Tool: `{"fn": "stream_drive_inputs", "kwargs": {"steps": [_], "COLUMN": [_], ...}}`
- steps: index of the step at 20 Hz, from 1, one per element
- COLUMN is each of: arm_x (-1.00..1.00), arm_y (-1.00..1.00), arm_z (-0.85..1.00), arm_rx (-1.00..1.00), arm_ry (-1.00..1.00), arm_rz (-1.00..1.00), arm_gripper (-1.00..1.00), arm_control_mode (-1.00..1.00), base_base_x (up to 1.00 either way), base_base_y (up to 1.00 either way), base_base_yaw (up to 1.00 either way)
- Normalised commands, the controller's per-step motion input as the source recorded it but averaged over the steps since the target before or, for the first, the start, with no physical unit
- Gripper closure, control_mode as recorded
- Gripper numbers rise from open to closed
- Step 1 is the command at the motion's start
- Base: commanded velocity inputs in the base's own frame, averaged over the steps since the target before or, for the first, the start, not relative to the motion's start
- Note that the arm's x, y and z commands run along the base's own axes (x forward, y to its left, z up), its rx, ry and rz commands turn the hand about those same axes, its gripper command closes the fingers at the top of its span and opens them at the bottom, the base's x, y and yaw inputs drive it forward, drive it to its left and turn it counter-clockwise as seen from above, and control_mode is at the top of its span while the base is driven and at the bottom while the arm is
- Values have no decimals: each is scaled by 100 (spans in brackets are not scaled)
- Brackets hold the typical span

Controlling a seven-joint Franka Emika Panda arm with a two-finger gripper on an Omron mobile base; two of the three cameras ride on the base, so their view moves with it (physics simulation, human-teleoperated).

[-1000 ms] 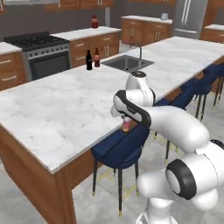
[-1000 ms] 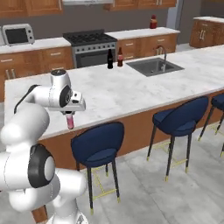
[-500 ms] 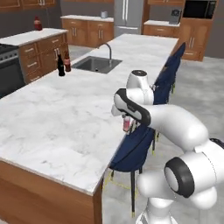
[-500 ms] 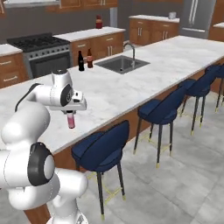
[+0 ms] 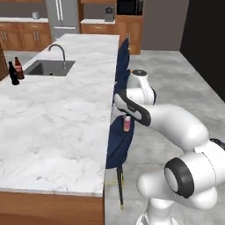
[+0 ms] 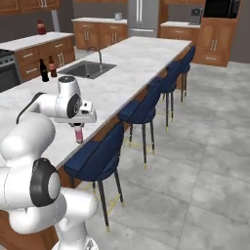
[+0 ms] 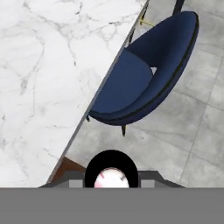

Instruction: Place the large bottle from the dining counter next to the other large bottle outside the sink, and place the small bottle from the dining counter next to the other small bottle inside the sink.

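Note:
My gripper (image 5: 127, 117) (image 6: 78, 125) is shut on the small bottle (image 5: 127, 125) (image 6: 78, 135), a slim pink-red bottle that hangs just beyond the dining counter's (image 5: 57, 114) (image 6: 132, 58) long edge, above a blue stool. In the hand view the small bottle (image 7: 112, 177) is seen from above, close at the bottom. Far along the counter lies the dark sink (image 5: 44, 68) (image 6: 88, 69) with its curved tap (image 5: 57, 47) (image 6: 96, 51). Beside the sink, on the counter, the black large bottle (image 5: 13, 74) (image 6: 44, 70) stands next to the red-brown other large bottle (image 5: 18, 68) (image 6: 52, 67).
Several dark blue stools (image 6: 141, 110) (image 5: 119, 136) (image 7: 144, 83) line the counter's edge over the grey tiled floor (image 6: 195, 161). Wooden cabinets and a steel fridge (image 5: 61, 17) (image 6: 141, 12) stand at the back. A red item (image 6: 40, 27) sits on the rear worktop.
The whole scene has swung in both base views, so the base has driven and turned. The gripper stays shut on the small bottle in the same pose.

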Motion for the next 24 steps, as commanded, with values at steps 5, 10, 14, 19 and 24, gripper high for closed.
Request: {"fn": "stream_drive_inputs", "kwargs": {"steps": [5,10,14,19,24], "arm_x": [0,0,0,0,0], "arm_y": [0,0,0,0,0], "arm_z": [0,0,0,0,0], "arm_rx": [0,0,0,0,0], "arm_ry": [0,0,0,0,0], "arm_rz": [0,0,0,0,0], "arm_gripper": [100,100,100,100,100], "arm_control_mode": [100,100,100,100,100], "base_base_x": [-100,-100,-88,-25,-15], "base_base_y": [87,50,81,100,100], "base_base_yaw": [-21,-2,-6,-31,-37]}}
